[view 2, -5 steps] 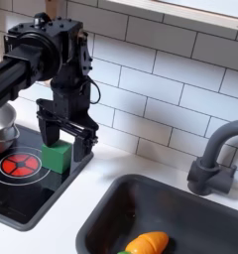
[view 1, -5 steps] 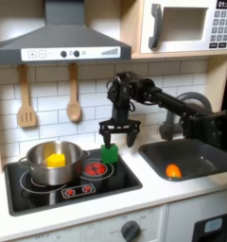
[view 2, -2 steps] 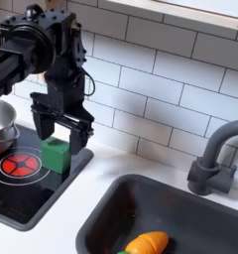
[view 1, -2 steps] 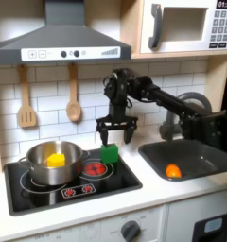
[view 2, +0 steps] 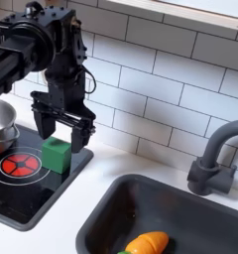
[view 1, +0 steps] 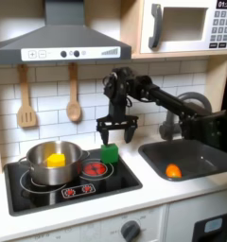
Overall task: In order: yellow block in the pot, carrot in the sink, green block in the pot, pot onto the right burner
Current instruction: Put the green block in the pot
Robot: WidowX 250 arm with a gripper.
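The tool (view 2: 61,129) hangs spread wide and empty, its two fingers pointing down, just above the green block (view 2: 57,154); in the first exterior view the tool (view 1: 115,130) sits at about 12 o'clock from the green block (view 1: 110,153), with the left fingertip right at the block's top. The block rests on the stove top (view 1: 125,180) beside the red right burner (view 1: 95,169), near the cooktop's edge toward the sink.

Further out, at 9 o'clock from the block in the first exterior view, the pot (view 1: 51,163) stands on the left burner with the yellow block (view 1: 56,160) inside it. At 3 o'clock, the carrot (view 1: 172,171) lies in the sink (view 1: 205,151) set in the white table; in the second exterior view the carrot (view 2: 146,243) lies on the basin floor, toward 5 o'clock from the block.

So the first two steps look done, and the green block is the one to grasp next. The next move calls for a small shift left in the first exterior view, then a descent until the fingers straddle the block, then closing.

Against a second ago, the tool has risen a little and hangs higher above the block, which has not moved.
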